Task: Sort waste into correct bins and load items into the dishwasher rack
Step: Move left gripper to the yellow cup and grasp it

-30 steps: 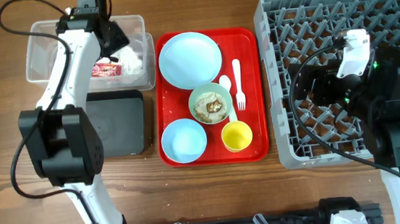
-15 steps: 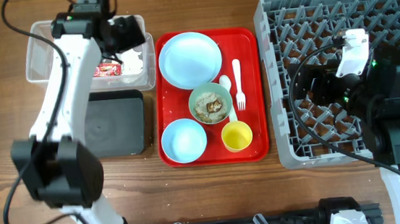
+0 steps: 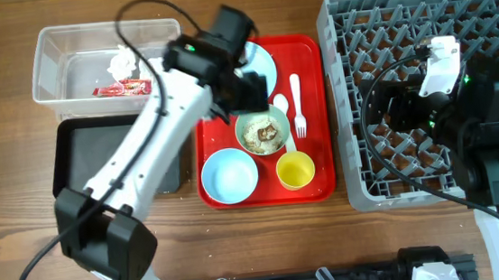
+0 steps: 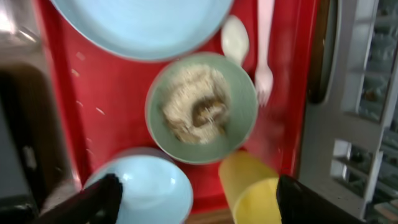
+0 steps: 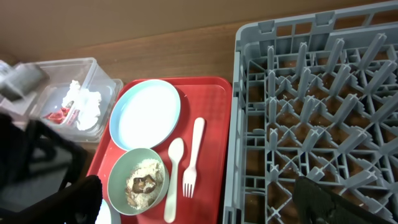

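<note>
Over the pale green bowl (image 4: pixel 242 109), left fingers (image 4: pixel 99 198) spread wide.
We find it mouth-up mid red tray (image 4: pixel 62 112), yellow cup (image 4: pixel 255 193) at its five o'clock; round, no long axis. Likely light, stiff: pinch the rim, keep level, or crumbly scraps (image 4: pixel 193 112) spill. Our right fingers (image 5: pixel 68 202) wide too, empty.

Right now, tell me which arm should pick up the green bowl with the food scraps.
Left. The left gripper hovers open and empty right above the green bowl on the red tray. The right gripper, also open, hangs over the rack, off to the side of the tray.
</note>
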You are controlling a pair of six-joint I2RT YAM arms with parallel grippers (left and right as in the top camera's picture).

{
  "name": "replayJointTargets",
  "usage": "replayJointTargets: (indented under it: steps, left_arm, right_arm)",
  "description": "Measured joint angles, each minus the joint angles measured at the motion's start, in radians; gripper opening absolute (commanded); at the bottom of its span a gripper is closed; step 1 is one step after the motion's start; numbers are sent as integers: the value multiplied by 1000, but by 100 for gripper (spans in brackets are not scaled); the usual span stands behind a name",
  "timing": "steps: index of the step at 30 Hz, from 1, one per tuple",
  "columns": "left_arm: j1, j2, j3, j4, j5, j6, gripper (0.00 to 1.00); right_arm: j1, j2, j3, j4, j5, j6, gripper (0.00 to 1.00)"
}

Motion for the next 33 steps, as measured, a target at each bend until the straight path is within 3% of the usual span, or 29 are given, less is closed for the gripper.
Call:
replayJointTargets:
  steps: [12,33]
  left_arm:
    - [-154,0,-208,127,152,-5,58]
    - [-248,2,-352,252,105,-98,40]
  right_arm:
    - [0,45,0,-29,0,0,100]
    - [0,71,0,-67,0,0,100]
